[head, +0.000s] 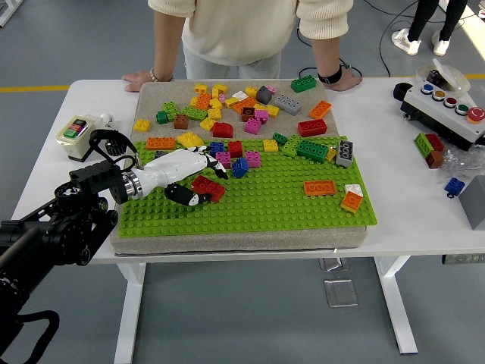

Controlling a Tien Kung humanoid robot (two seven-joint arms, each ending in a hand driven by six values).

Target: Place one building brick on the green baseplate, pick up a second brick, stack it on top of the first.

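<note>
- the red brick [208, 187] sits on the green baseplate [258, 206] toward its nine o'clock side, and my left hand [188, 179] is closed round it: white fingers [204, 161] arched over its far side, dark thumb [182, 197] pressed at its near edge.
- i judge this as the first step, placing; i can't tell whether the brick's studs are seated or it is only resting there.
- left to do, as i read it: let go, fetch a second brick, stack it on the red one.
- counts: one baseplate, lying on one beige pad [159, 97]; one robot hand in view, my right arm is out of view.
- on the plate's three o'clock side i count one flat orange brick [320, 187] and one small orange-and-white pair [352, 199]; a row of mixed bricks lines its twelve o'clock edge.
- the loose pile [242, 106] at twelve o'clock on the pad is too jumbled to count exactly; dozens, i'd say.
- one person stands at the far side, two hands resting on the white table [409, 212].
- one button box [447, 106] at two o'clock.
</note>
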